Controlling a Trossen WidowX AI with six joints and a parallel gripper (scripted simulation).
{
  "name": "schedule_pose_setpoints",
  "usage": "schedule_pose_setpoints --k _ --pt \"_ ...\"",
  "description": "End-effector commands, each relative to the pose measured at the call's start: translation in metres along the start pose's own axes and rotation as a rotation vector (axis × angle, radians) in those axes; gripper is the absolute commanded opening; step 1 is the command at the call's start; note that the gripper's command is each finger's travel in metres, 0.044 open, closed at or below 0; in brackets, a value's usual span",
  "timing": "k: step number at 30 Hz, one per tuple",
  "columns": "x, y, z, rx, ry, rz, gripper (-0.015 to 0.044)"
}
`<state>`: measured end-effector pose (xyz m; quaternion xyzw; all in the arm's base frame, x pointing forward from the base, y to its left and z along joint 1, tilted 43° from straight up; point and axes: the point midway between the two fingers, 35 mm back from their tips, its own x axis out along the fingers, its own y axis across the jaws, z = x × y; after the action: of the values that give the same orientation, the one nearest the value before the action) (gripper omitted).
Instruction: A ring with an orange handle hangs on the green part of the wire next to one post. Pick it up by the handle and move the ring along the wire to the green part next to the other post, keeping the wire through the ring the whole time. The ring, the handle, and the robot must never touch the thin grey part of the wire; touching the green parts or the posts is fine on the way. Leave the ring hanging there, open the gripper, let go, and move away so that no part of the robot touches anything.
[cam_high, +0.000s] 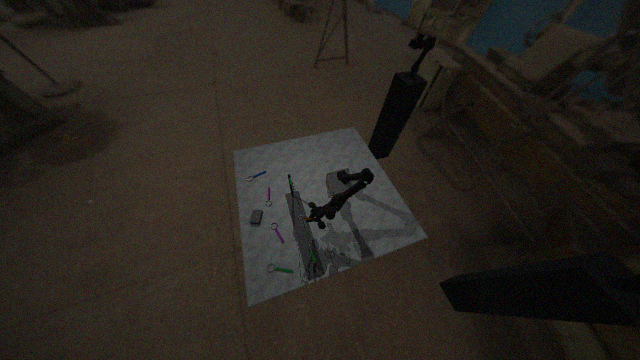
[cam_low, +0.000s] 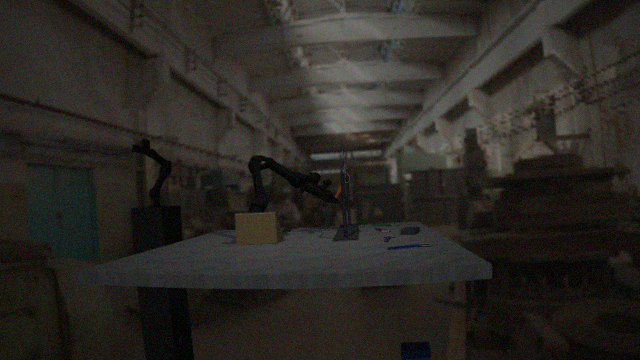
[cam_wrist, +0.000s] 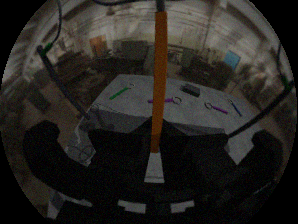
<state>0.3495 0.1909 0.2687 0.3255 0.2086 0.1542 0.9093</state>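
The orange handle (cam_high: 307, 219) (cam_low: 338, 191) (cam_wrist: 159, 75) stands up from my gripper (cam_high: 308, 218) (cam_low: 338, 200) (cam_wrist: 156, 119), which is shut on its lower end. The ring shows faintly above the handle in the exterior view (cam_low: 347, 178); it is cut off in the wrist view, so whether the wire passes through it is hard to tell. The gripper is between the two posts, apart from both green parts. One green part (cam_high: 290, 181) (cam_wrist: 285, 82) is by the far post; the other green part (cam_high: 312, 254) (cam_wrist: 47, 49) is by the near post. The thin grey wire is barely visible.
Beyond the wire lie a blue-handled ring (cam_high: 258, 175), two purple-handled rings, a green-handled ring (cam_high: 282, 270) and a dark block (cam_high: 256, 217) (cam_low: 410, 230) (cam_wrist: 190, 90). My arm stands on a box (cam_low: 257, 228). Another arm stands on a dark pillar (cam_high: 397, 112) beside the table.
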Motion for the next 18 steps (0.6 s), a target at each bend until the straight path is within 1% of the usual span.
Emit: schedule_pose_setpoints --k 1,18 --pt "-0.001 -0.011 0.000 -0.044 0.006 -0.025 -0.0150" --pt "-0.012 -0.060 0.008 -0.317 0.040 -0.179 -0.0150"
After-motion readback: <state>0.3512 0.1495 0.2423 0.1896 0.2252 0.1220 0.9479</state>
